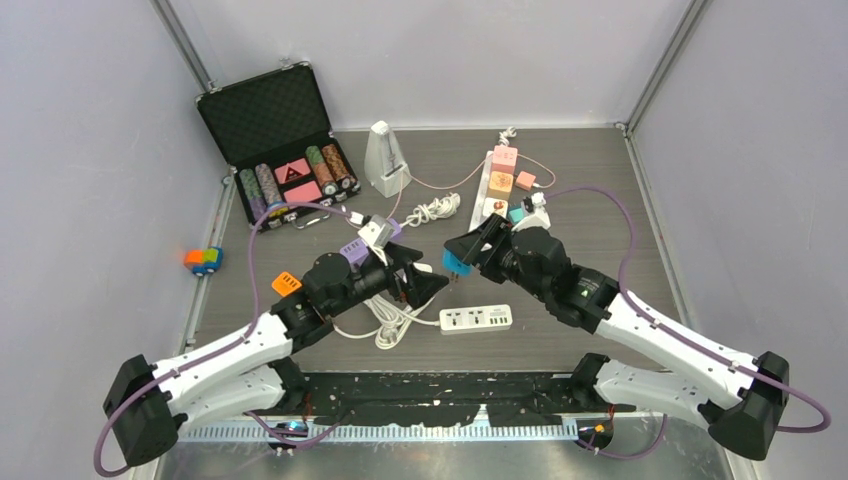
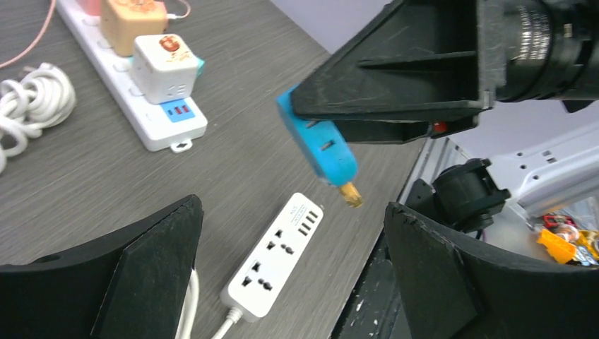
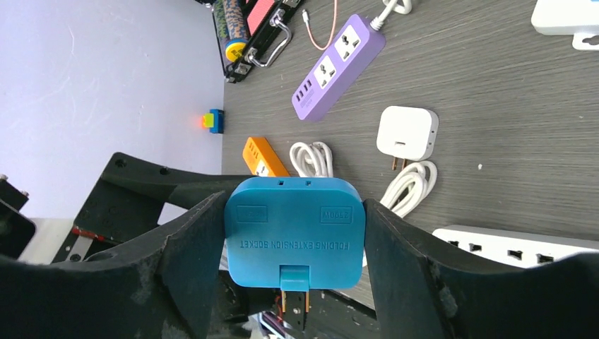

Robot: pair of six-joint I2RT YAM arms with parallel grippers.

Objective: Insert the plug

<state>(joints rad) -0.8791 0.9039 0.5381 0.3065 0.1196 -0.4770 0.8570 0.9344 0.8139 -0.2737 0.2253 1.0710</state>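
My right gripper [image 1: 460, 256] is shut on a blue folding plug adapter [image 1: 455, 265] and holds it in the air, brass prongs pointing down. In the right wrist view the adapter [image 3: 295, 233] sits squarely between both fingers. A small white power strip [image 1: 476, 319] with two sockets and USB ports lies flat on the table just below and right of the plug. My left gripper [image 1: 428, 281] is open and empty, hovering left of the plug. Its wrist view shows the strip [image 2: 274, 256] between the spread fingers, with the blue plug [image 2: 321, 145] above the strip's far end.
A long white strip with pink and orange adapters [image 1: 497, 180] lies at the back right. A purple strip [image 3: 339, 67], white charger [image 3: 407, 133], orange adapter [image 3: 263, 157] and coiled white cables [image 1: 432, 210] lie mid-table. A poker chip case [image 1: 275, 130] and metronome [image 1: 385, 158] stand at the back.
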